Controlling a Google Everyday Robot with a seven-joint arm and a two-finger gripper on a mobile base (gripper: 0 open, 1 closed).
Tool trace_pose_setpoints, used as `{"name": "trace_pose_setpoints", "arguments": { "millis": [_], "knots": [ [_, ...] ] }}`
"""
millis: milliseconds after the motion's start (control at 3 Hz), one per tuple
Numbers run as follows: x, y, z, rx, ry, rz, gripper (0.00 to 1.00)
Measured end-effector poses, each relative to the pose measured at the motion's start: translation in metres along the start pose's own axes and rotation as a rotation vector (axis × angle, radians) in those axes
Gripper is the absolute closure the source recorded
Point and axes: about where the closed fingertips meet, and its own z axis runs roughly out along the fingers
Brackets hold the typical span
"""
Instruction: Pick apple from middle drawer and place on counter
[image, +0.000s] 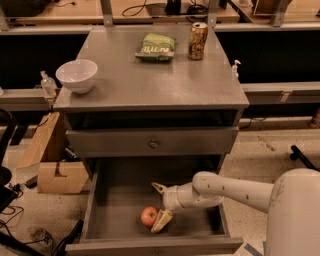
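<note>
Gripper (155, 207), in the middle drawer (120, 200): two pale cream, tapered fingers (162, 220), spread. Behind the fingers, a rounded white wrist (181, 196) and smooth white tubular arm (235, 187); further back, a broad white body shell (295, 215)

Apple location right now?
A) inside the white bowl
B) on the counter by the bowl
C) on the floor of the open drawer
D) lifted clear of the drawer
C: the apple rests on the floor of the open middle drawer, with the open gripper just to its right, not closed on it.
</note>
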Motion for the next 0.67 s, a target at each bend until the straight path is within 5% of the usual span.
{"name": "trace_pose_setpoints", "arguments": {
  "millis": [667],
  "knots": [
    [0.0173, 0.0218, 0.016, -0.076, 0.06, 0.006, 0.41]
  ]
}}
